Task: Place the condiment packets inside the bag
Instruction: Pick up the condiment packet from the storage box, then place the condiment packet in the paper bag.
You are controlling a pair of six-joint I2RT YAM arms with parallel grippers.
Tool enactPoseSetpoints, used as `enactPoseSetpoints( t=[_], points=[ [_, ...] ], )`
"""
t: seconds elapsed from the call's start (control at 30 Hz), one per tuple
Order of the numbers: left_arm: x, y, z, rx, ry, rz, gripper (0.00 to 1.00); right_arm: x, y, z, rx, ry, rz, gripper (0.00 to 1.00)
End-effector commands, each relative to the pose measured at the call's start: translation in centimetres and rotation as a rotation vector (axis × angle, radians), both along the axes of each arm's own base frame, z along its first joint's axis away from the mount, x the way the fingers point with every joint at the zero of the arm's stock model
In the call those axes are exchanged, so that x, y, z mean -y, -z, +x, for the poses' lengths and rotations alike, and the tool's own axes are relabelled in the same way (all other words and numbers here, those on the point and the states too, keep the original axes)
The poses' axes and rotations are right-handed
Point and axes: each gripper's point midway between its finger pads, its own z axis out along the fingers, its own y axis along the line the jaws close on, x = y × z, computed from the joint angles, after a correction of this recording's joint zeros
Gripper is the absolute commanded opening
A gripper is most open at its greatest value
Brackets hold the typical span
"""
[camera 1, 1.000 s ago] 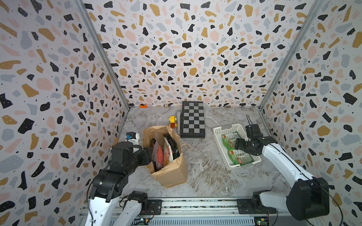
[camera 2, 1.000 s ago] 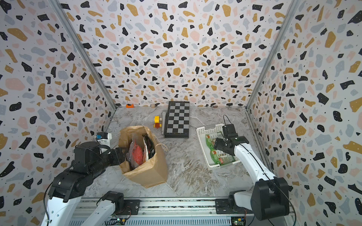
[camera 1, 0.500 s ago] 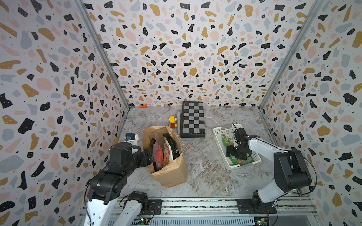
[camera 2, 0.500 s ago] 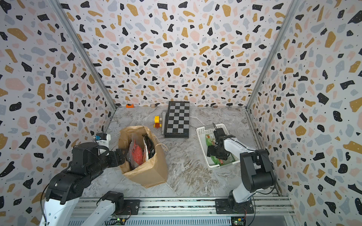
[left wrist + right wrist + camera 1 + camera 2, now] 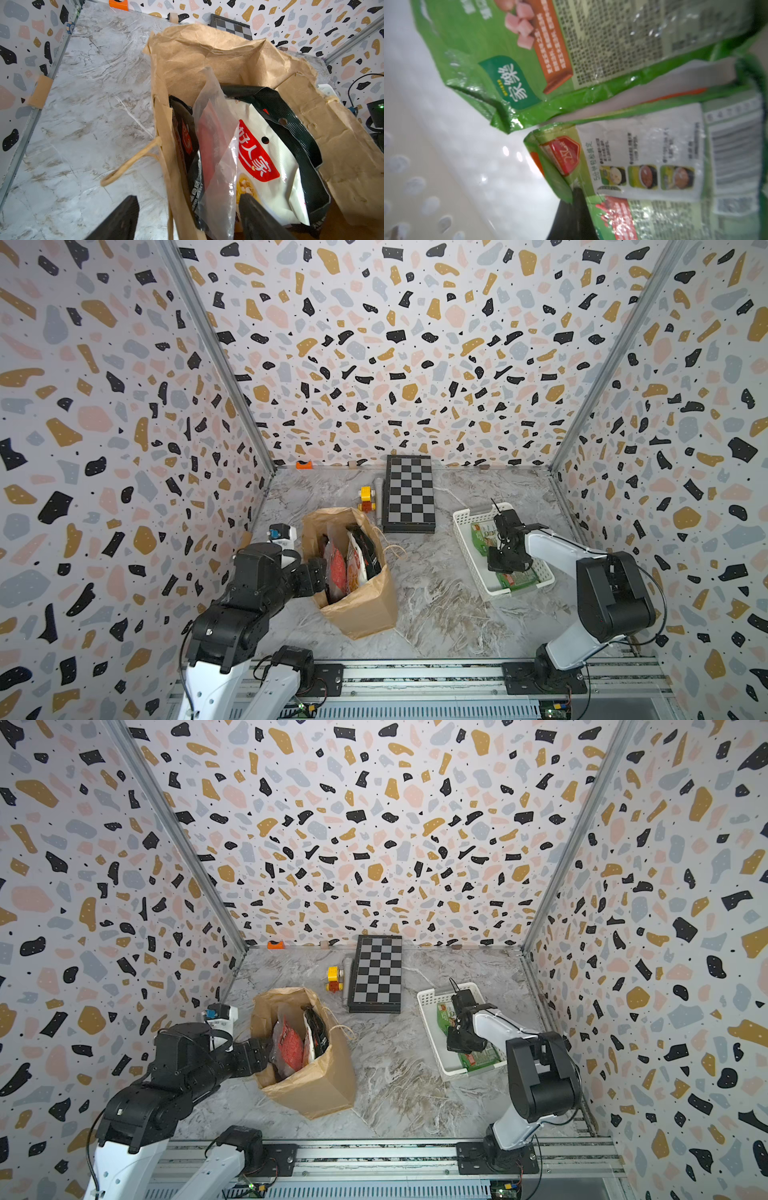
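Several condiment packets (image 5: 353, 562) stand on edge inside the brown paper bag (image 5: 361, 610) in both top views. Their prints are red, black and cream, and the long side points up. The left end effector (image 5: 318, 577) is at the bag's rim on the left arm's side, just beside them. Two green packets (image 5: 515, 580) lie flat in the white basket (image 5: 467, 516), one after the other along its length. The right end effector (image 5: 506, 566) points down onto them.

The same layout shows for the bag (image 5: 320, 1090) and the upright packets (image 5: 291, 1048), but the nearer green packet has shifted.

From the left wrist, the left end effector (image 5: 188, 197) is spread wide and holds nothing. The paper wall passes between its fingers, one over the desk (image 5: 93, 104) and one inside. A black packet, a clear pouch with red and a cream-and-red packet rise from the bag there.

From the right wrist, the right end effector (image 5: 576, 195) is closed and its dark tip touches the edge of the nearer green packet (image 5: 633, 166) — whether the film is pinched, I cannot tell.
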Motion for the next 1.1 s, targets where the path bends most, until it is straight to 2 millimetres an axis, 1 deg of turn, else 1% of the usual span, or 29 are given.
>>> enactPoseSetpoints(
  t=[0.0,0.03,0.07,0.17,0.33,0.47,0.57,0.73,0.8,0.87,0.97,1.07],
  points=[
    [0.5,-0.2,0.1,0.014,0.011,-0.031,0.78,0.4,-5.4,0.3,0.111,-0.016,-0.003,0.0],
    [0.6,-0.2,0.1,0.014,0.013,-0.036,0.78,0.1,-7.0,0.1,0.14,-0.027,0.025,0.0],
    [0.6,-0.2,0.1,0.014,0.013,-0.038,0.78,-0.7,-9.2,0.0,0.183,-0.053,0.072,0.0],
    [0.7,-0.2,0.2,0.013,0.015,-0.043,0.78,-2.6,-14.4,-0.9,0.293,-0.134,0.184,0.0],
    [1.0,-0.3,0.3,0.016,0.02,-0.063,0.78,-6.0,-23.2,-3.1,0.469,-0.268,0.401,0.0],
    [0.9,-0.4,0.5,0.022,0.015,-0.062,0.78,-10.7,-30.8,-6.0,0.558,-0.409,0.715,0.0],
    [0.8,-0.5,0.6,0.028,0.008,-0.06,0.78,-14.4,-35.9,-8.3,0.611,-0.536,0.873,0.0],
    [0.8,-0.6,0.6,0.036,-0.001,-0.07,0.78,-21.4,-41.5,-12.5,0.579,-0.766,1.079,0.0],
    [0.6,-0.5,0.5,0.04,-0.009,-0.067,0.78,-24.0,-42.8,-14.0,0.55,-0.838,1.157,0.0],
    [0.4,-0.5,0.4,0.045,-0.02,-0.061,0.77,-26.4,-43.4,-14.7,0.529,-0.881,1.195,0.0],
    [-0.2,-0.6,0.2,0.057,-0.043,-0.043,0.76,-29.7,-43.8,-15.8,0.483,-0.923,1.262,0.0],
    [-0.8,-0.7,0.0,0.068,-0.063,-0.023,0.75,-32.8,-43.3,-16.2,0.417,-0.955,1.319,0.0]
  ],
)
